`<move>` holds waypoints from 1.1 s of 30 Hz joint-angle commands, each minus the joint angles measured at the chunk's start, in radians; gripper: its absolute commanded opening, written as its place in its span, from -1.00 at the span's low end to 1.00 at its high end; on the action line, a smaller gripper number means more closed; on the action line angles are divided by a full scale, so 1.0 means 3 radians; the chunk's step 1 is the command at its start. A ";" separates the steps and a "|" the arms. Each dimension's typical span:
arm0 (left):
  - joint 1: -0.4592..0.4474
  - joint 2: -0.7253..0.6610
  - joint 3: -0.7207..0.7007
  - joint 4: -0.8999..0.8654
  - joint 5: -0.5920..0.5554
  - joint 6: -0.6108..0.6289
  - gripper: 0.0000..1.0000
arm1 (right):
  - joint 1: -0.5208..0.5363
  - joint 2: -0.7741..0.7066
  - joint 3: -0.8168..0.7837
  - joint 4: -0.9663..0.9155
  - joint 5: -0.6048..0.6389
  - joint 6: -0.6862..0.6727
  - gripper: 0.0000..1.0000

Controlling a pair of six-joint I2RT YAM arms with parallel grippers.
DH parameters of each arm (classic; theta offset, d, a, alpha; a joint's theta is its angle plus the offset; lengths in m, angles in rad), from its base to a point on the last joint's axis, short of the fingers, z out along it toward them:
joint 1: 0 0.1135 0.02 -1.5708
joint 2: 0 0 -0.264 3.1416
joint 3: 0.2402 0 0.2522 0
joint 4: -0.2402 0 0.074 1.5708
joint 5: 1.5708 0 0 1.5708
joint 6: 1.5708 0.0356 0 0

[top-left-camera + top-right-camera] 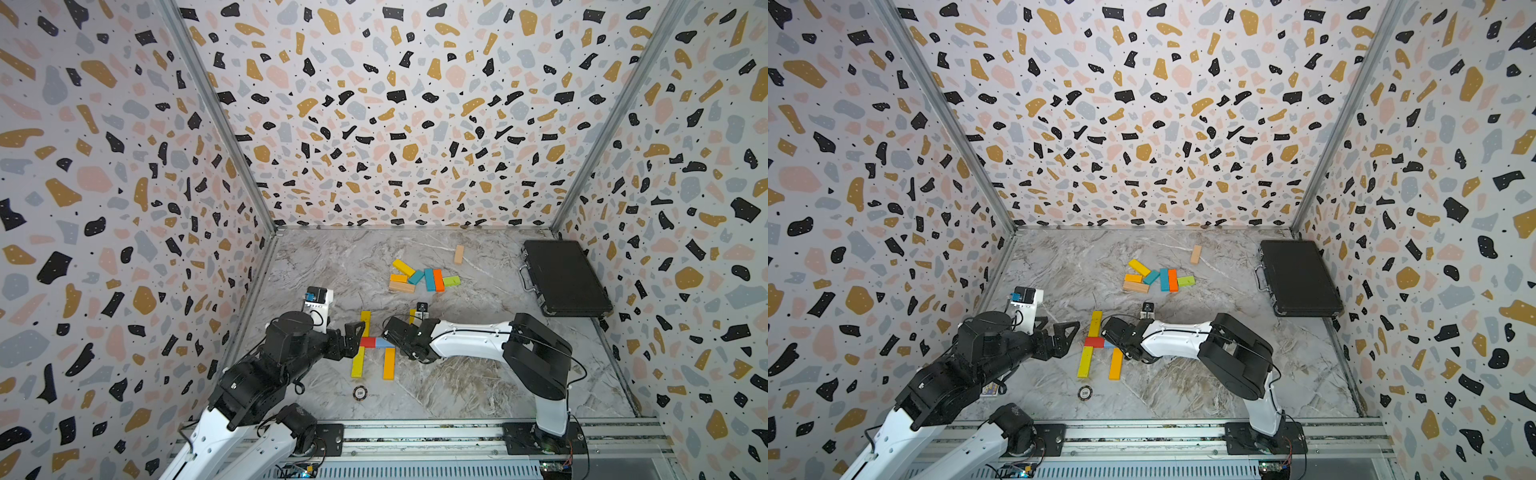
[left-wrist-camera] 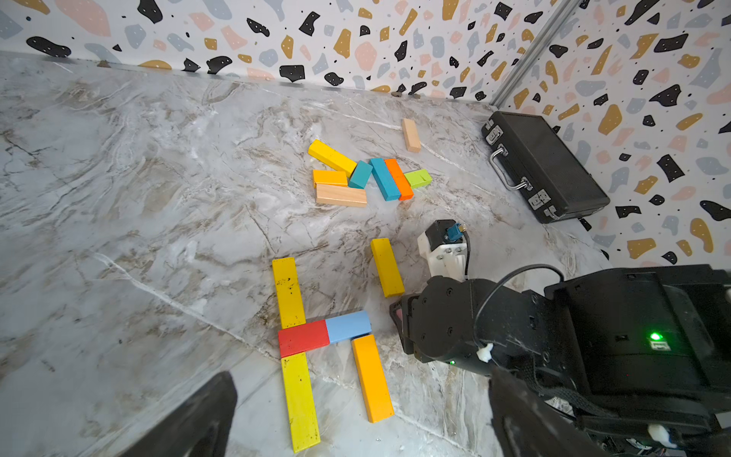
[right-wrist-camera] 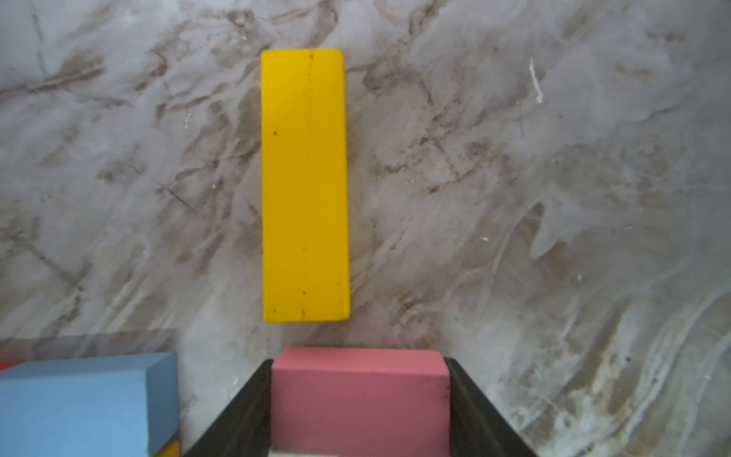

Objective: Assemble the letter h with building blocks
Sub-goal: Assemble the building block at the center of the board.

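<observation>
In both top views the half-built letter lay on the desk (image 1: 478, 374) in the lower middle of the frame, between the two arms. Its left post looked complete to us: a yellow block (image 2: 288, 292), a red block (image 2: 303, 338) and a second yellow block (image 2: 300, 399) lay end to end. A light blue block (image 2: 349, 326) butted the red one to start the crossbar. On the right, an orange block (image 2: 372, 378) and a third yellow block (image 3: 305, 186) lay out of line, with a gap between them. We judged that gap to be why the right hand (image 3: 359, 368) was pinching a pink block (image 3: 360, 399) there, lined up just short of the yellow end and beside the blue one. We could not tell whether the pink block touched the desk. The left hand (image 1: 1065, 338) hovered spread wide and empty beside the left post, probably kept clear or ready to steady it. The spare blocks (image 1: 419, 278) lay bunched above the letter near mid-frame, one plain wooden block (image 1: 459, 254) apart from them. A black case (image 1: 565, 276) sat at the right and a round disc (image 1: 360, 392) below the letter.
</observation>
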 commanded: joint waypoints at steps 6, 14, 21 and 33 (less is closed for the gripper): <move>0.0015 0.0007 -0.0022 0.0106 0.0022 0.0004 0.98 | -0.0026 0.0055 0.0073 -0.0088 0.0050 0.0052 0.26; 0.0013 0.0005 -0.0019 0.0106 0.0022 0.0009 0.98 | -0.0049 0.0101 0.0090 -0.0070 0.0043 0.0059 0.27; 0.0016 0.0005 -0.0020 0.0107 0.0022 0.0008 0.98 | -0.0064 0.0128 0.0092 -0.0068 0.0029 0.0072 0.28; 0.0015 0.0014 -0.0022 0.0108 0.0027 0.0008 0.98 | -0.0090 0.0142 0.0060 -0.0052 0.0044 0.0047 0.35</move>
